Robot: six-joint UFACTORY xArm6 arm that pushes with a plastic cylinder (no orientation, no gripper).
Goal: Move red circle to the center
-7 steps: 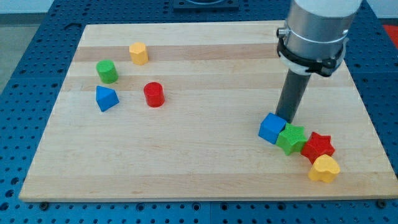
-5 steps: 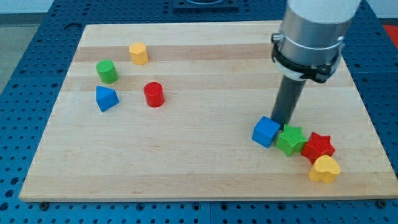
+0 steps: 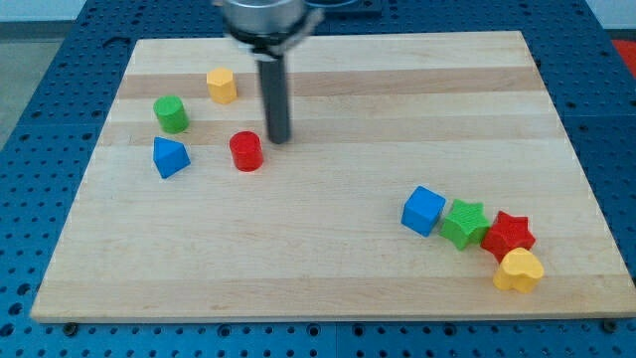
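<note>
The red circle, a short red plastic cylinder (image 3: 245, 151), stands on the pale wooden board (image 3: 328, 268), well toward the view's left of the board's middle. My tip (image 3: 278, 139), the lower end of the straight dark rod, sits just beside the red circle on its upper-right side, seemingly not touching. There are no jaws to open or close; the rod holds nothing and can only push.

From here a push would drive the red circle toward the view's lower left, away from the centre. In my judgement the tip should first go around to the red circle's left side, passing between it and the blue wedge-shaped block (image 3: 170, 157), then push rightward through the cylinder's middle so it does not roll off the rod.

Up-left of the red circle stand the green cylinder (image 3: 171, 114) and the yellow block (image 3: 222, 86), near enough to mind while circling.
</note>
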